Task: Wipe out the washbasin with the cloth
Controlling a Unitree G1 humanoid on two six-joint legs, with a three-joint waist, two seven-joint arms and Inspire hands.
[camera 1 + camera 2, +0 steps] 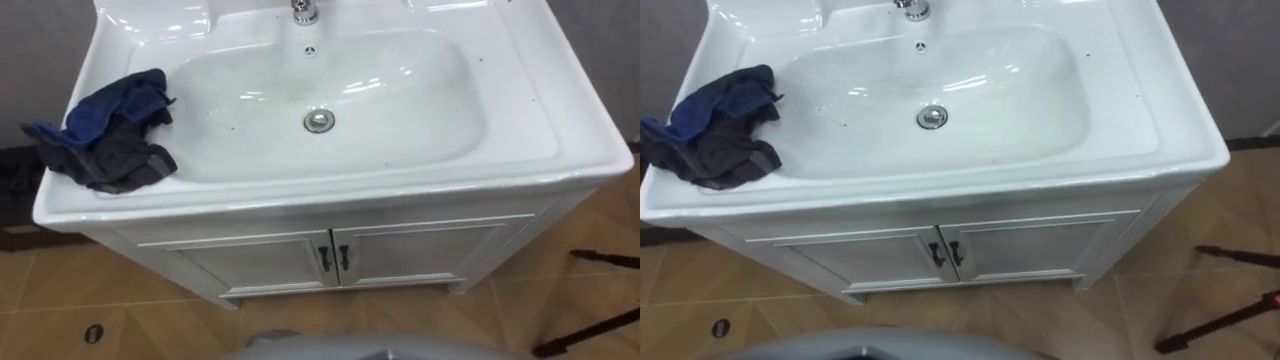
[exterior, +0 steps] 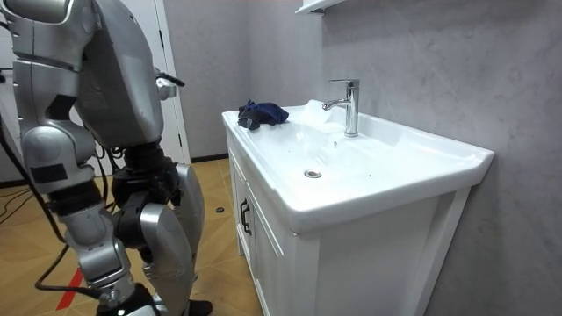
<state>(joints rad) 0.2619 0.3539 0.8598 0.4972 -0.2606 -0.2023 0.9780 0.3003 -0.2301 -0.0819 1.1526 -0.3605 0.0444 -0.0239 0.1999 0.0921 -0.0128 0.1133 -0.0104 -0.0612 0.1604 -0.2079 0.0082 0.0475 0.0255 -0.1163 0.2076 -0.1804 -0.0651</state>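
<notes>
The cloth (image 1: 110, 130) lies on the basin's (image 1: 520, 110) left rim; the drain (image 1: 319, 121) sits mid-bowl, the tap (image 1: 305, 10) behind it, the cabinet (image 1: 420, 250) underneath.

White basin (image 1: 520, 120); blue and dark grey cloth (image 1: 110, 130); white cabinet (image 1: 420, 255), black handles; brown floor (image 1: 60, 300).

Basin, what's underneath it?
Under the basin stands a white cabinet with two shut doors and dark handles, on a brown floor. The doors hide whatever is inside.
</notes>
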